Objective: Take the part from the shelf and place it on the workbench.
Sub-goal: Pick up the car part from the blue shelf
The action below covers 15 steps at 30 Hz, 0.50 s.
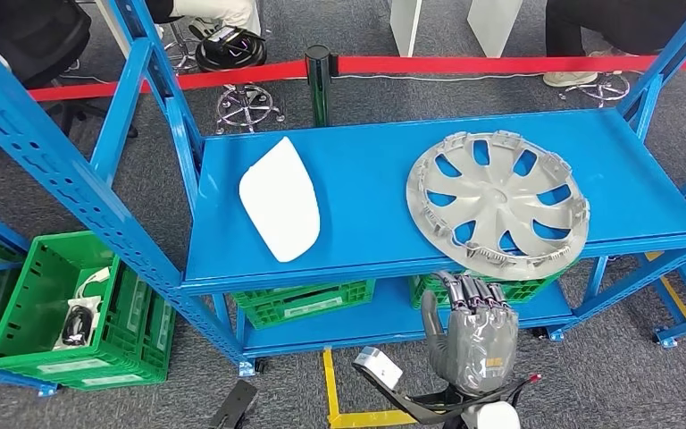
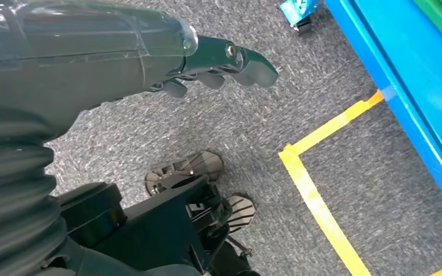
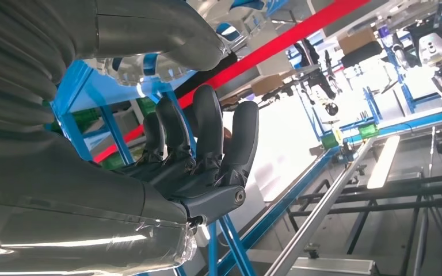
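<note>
Head view of a blue shelf (image 1: 357, 206) whose upper board carries two parts. A silver wheel cover (image 1: 498, 202) lies flat, ribbed side up, toward the right end of the board; its near rim overhangs the front edge. A white curved panel (image 1: 279, 198) lies left of the middle, well apart from the wheel cover, reaching from near the back edge almost to the front edge.

The right robot hand (image 1: 473, 332) is raised just below the front edge, under the overhanging rim of the wheel cover — fingers upright, side by side and extended, thumb set apart, holding nothing. In the right wrist view the fingers (image 3: 207, 135) stand straight below the cover's rim; whether the tips touch it cannot be told.

The left robot hand (image 2: 207, 72) hangs over the grey carpet beside yellow floor tape (image 2: 316, 190); its fingers are loosely extended and hold nothing.

Green crates (image 1: 80, 313) sit at the left on the floor and on the lower board. A red barrier tape (image 1: 464, 64) runs behind the shelf.
</note>
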{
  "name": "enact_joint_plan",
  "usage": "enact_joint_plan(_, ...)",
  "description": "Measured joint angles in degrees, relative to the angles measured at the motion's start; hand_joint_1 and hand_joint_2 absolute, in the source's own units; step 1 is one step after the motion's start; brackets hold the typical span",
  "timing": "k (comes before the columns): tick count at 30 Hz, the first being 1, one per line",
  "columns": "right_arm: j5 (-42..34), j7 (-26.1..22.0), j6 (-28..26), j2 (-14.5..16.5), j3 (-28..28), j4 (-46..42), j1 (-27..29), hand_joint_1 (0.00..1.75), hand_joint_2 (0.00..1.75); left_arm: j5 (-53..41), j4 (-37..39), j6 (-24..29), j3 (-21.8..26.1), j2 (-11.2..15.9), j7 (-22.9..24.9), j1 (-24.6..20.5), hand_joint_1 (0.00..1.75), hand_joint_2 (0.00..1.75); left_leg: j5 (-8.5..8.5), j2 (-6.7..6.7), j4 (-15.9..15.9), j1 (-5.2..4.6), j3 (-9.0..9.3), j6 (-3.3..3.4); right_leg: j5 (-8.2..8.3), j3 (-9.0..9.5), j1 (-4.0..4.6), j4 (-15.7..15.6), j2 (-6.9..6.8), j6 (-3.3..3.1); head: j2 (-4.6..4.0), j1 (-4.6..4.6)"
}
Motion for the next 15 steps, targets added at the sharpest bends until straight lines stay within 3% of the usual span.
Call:
enact_joint_plan(3,-0.1,-0.2,0.0,0.0,0.0,0.2,0.0,1.75,1.75,-0.1,0.0,0.3,0.0,0.0,-0.6,0.0,0.00,1.75,0.00,0.00,0.0,-0.01,0.03,0.00,0.00,0.06,-0.01,0.0,0.00,0.00,0.00,0.00)
enact_joint_plan(7,-0.6,-1.0,0.0,0.3,-0.1,0.5,0.4,0.00,1.75,-1.2,0.0,0.6,0.0,0.0,-1.6,0.0,0.00,1.75,-0.01,-0.01,0.0,-0.04,0.04,0.01,0.00,0.08,-0.04,-0.1,0.00,0.00,0.00,0.00)
enact_joint_plan(9,-0.6,-1.4,0.0,0.3,-0.1,0.6,0.5,0.00,1.75,-1.6,0.0,0.8,-0.1,0.0,-1.6,0.0,0.00,1.75,-0.01,-0.01,0.0,-0.05,0.04,0.01,0.00,0.08,-0.05,-0.1,0.00,0.00,0.00,0.00)
enact_joint_plan(13,-0.6,-1.8,0.0,0.7,-0.3,0.8,0.8,0.00,1.75,-1.1,0.0,1.3,-0.4,0.0,-2.2,0.0,0.00,0.00,-0.01,-0.01,0.0,-0.11,0.06,0.01,0.01,0.09,-0.09,-0.1,0.00,0.01,0.00,0.00)
enact_joint_plan(15,-0.5,-1.8,0.0,0.8,-0.4,0.9,0.9,0.00,1.75,-0.5,0.0,1.5,-0.5,0.0,-2.3,0.0,0.00,0.00,-0.01,-0.02,0.0,-0.11,0.06,0.01,0.01,0.10,-0.10,-0.1,0.00,0.01,0.00,0.00)
